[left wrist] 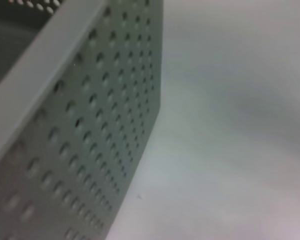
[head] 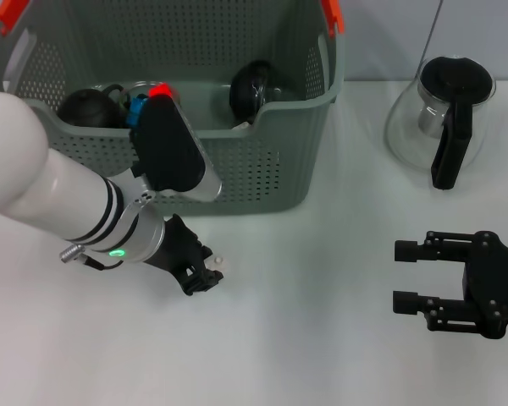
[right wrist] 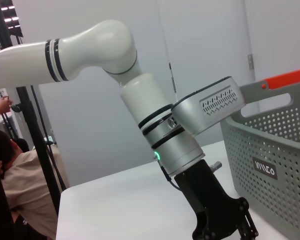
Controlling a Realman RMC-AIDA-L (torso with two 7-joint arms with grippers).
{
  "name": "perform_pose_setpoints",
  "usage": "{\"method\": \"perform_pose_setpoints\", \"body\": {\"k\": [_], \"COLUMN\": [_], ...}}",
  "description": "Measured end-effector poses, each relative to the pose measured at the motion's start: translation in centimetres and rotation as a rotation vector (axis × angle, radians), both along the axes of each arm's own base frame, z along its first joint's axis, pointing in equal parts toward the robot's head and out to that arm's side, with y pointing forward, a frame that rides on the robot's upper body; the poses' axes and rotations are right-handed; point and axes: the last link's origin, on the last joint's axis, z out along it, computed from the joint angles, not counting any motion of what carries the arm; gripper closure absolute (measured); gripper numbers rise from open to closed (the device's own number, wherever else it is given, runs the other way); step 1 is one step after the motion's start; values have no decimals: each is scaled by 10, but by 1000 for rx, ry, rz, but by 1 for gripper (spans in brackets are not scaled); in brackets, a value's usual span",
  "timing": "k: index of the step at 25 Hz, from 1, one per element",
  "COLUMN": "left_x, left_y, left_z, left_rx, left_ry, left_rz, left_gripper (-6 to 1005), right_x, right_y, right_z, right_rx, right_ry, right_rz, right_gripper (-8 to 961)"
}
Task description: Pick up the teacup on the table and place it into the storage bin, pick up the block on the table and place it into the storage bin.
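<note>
The storage bin (head: pixel 262 182) stands at the far side of the desk (head: pixel 305 338), and everything else is placed from it. Inside the bin lie dark rounded items: one (head: pixel 85 107) at its left end, another (head: pixel 254 87) toward its right, and between them a small blue piece (head: pixel 136 107) beside a glassy rim; which of these is the teacup cannot be told.

The left gripper (head: pixel 205 275) is down at the desk just in front of the bin's front wall, near its middle. Its fingers look drawn close around a small pale block (head: pixel 218 263) at the tips, though the hold itself is not clear. The arm's wrist housing (head: pixel 171 152) overlaps the bin's front rim and hides part of the contents.

To the right of the bin, apart from it, stands a glass teapot (head: pixel 444 118) with a black lid and handle. The right gripper (head: pixel 406 275) hovers in front of the teapot, well right of the bin, fingers spread and holding nothing.
</note>
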Motion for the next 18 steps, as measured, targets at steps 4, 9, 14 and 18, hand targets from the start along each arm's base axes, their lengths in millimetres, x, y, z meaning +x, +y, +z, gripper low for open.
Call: {"method": "perform_pose_setpoints", "body": {"k": [4, 9, 14, 18], "left_x": [1, 4, 10, 8], "left_y": [-1, 1, 3, -4], "left_z": [-3, 0, 15, 51], "left_rx": [-5, 10, 21, -44], "left_ry": [17, 15, -47, -278], "left_rz": [-6, -9, 34, 120], "left_gripper": [656, 767, 808, 813], "right_x": [0, 0, 1, 0], "right_y": [0, 0, -1, -2], "right_z": [0, 0, 1, 3], "right_rx": [0, 1, 0, -5], "right_ry": [0, -1, 1, 11], "right_rz": [0, 0, -1, 6], "right_gripper": [253, 254, 254, 254]}}
